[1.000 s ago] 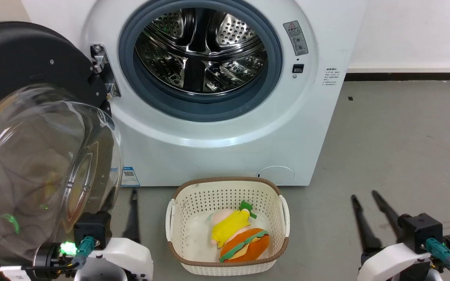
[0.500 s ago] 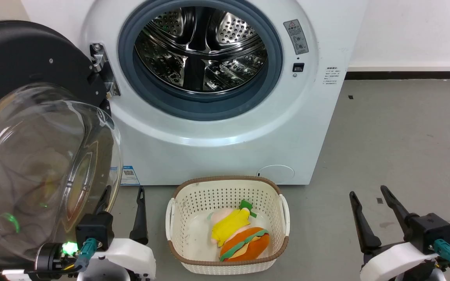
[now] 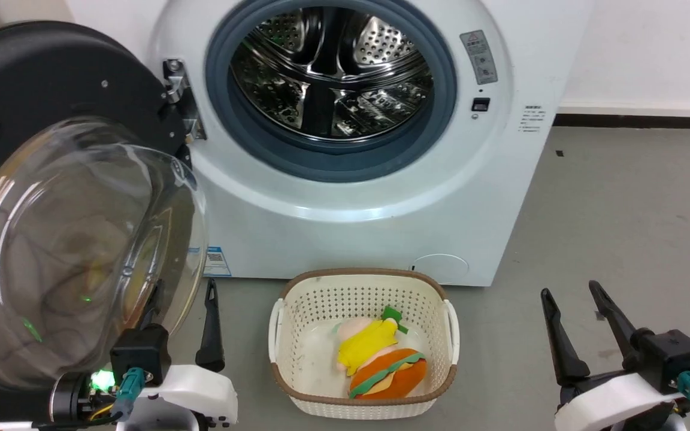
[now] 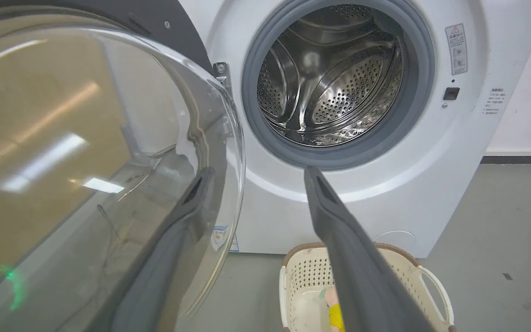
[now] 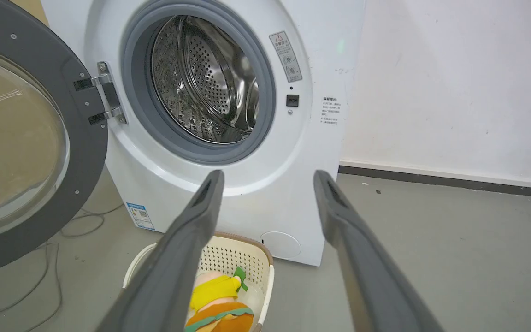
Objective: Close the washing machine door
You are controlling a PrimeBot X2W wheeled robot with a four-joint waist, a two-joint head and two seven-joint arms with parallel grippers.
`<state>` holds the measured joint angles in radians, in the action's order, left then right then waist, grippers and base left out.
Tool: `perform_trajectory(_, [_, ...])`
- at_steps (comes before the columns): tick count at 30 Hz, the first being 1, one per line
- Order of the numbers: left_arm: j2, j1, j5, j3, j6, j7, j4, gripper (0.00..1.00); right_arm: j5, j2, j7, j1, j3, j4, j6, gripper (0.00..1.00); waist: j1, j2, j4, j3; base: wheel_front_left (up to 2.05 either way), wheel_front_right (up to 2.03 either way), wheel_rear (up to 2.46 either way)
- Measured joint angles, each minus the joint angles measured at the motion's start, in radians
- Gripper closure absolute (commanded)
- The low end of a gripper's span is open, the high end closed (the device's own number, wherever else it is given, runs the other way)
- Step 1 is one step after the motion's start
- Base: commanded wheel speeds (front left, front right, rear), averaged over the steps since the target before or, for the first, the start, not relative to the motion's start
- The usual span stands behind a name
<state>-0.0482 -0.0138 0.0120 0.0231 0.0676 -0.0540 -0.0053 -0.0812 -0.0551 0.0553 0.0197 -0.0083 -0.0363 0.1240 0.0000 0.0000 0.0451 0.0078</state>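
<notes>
I see the basket (image 3: 362, 273) at six o'clock holding a plush toy (image 3: 384, 368); left gripper (image 3: 183, 286) and right gripper (image 3: 569, 289) gape wide.

A: Where is the left gripper (image 3: 183, 287)?
B: Lower left of the head view, its two dark fingers pointing up the frame and spread wide, above the white left wrist (image 3: 201, 389), where a green light (image 3: 103, 378) glows
A: And the right gripper (image 3: 569, 288)?
B: Lower right, jaws just as wide, fingers splayed in a V and leaning a little left, rising from the white right wrist (image 3: 602, 398) at the bottom edge
</notes>
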Motion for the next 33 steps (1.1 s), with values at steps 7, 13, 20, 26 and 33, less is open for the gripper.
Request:
perform_trajectory(7, [0.0, 0.0, 0.0, -0.006, 0.009, -0.014, -0.018, 0.0, -0.011, 0.0, 0.013, 0.011, 0.0, -0.007, 0.0, 0.0, 0.0, 0.0, 0.039, 0.001, 0.0, 0.0, 0.0])
perform_trajectory(13, [-0.001, -0.001, 0.002, -0.025, 0.018, -0.027, -0.039, 0.0, -0.018, 0.0, 0.024, 0.013, 0.0, -0.012, 0.0, 0.0, 0.0, 0.0, 0.078, 0.006, 0.0, 0.0, 0.0])
perform_trajectory(20, [-0.001, -0.002, 0.02, -0.066, 0.019, -0.04, -0.084, 0.0, -0.035, 0.0, 0.039, 0.02, -0.005, -0.021, 0.0, 0.0, 0.0, 0.0, 0.124, 0.013, 0.0, 0.0, 0.0])
perform_trajectory(26, [-0.001, -0.007, 0.056, -0.139, 0.018, -0.054, -0.128, 0.0, -0.049, 0.0, 0.053, 0.021, -0.009, -0.028, 0.0, 0.0, -0.0001, 0.0, 0.163, 0.021, 0.0, 0.0, 0.0])
perform_trajectory(33, [0.0, -0.035, 0.147, -0.246, 0.0, -0.069, -0.184, 1.0, -0.062, 0.0, 0.067, 0.022, -0.013, -0.032, 0.0, 0.0, 0.0, 0.0, 0.202, 0.033, 0.0, 0.0, 0.0])
